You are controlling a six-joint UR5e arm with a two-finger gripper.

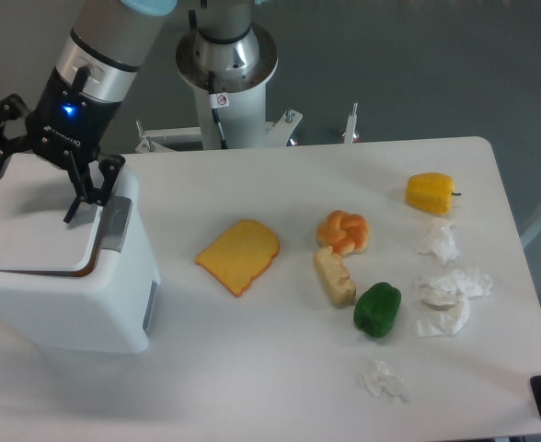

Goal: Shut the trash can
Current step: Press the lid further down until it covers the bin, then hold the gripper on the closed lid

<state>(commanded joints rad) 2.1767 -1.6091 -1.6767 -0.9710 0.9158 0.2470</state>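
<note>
The trash can point(86, 304) is a big white boxy bin at the table's left edge. Its flat white lid point(31, 235) lies nearly flat on the body, with only a thin dark slit along its right edge. A grey latch point(116, 224) sits on the right side of the top. My gripper point(33, 191) hovers over the back of the lid with its black fingers point(75, 204) spread open and nothing between them. One fingertip points down close to the lid near the latch.
On the table lie a yellow cheese-like slice point(239, 254), a braided bun point(344, 230), a pale bread piece point(334, 277), a green pepper point(377, 308), a yellow pepper point(430, 192) and several crumpled tissues point(450, 299). The robot base point(226, 69) stands behind the table.
</note>
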